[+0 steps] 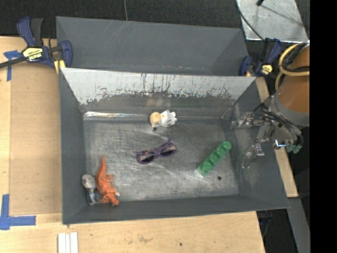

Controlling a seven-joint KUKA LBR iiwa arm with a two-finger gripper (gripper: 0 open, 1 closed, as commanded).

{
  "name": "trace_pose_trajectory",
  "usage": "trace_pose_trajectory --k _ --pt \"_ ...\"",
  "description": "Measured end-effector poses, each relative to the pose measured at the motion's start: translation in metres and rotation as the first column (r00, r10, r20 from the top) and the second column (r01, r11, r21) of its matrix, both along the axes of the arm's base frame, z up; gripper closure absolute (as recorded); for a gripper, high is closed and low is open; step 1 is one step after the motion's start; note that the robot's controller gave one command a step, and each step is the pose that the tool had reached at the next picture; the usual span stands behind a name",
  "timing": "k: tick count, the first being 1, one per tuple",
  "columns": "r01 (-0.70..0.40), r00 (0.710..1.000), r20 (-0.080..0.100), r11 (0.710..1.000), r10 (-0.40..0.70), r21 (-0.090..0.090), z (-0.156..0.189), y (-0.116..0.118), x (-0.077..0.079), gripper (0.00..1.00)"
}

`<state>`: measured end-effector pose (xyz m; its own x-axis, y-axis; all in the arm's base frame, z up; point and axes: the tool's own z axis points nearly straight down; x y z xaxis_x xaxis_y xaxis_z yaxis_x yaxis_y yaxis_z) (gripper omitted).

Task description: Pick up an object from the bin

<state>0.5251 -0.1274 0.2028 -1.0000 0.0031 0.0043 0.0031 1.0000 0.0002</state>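
Note:
My gripper hangs over the bin's right sloping wall, above floor level, and nothing shows in it. The nearest loose thing is a green studded block, lying aslant on the bin floor just left of the gripper and apart from it. Further left, near the middle of the floor, lies a pair of purple sunglasses.
A small white and orange toy rests against the back edge of the floor. In the front left corner an orange lizard figure lies beside a small silver-topped object. The arm comes in over the right rim.

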Motion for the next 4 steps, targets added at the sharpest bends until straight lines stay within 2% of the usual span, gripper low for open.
trace_pose_trajectory --k 1,2,3,4 --pt "-0.002 1.0 0.008 1.0 0.002 -0.002 0.004 0.0 0.002 0.0" --pt "-0.08 0.997 0.012 0.997 0.08 -0.003 -0.033 0.011 -0.004 0.0" --pt "-0.376 0.926 0.02 0.926 0.377 -0.012 -0.119 0.03 -0.01 1.0" --pt "-0.377 0.926 0.02 0.926 0.377 -0.012 -0.119 0.03 -0.01 1.0"
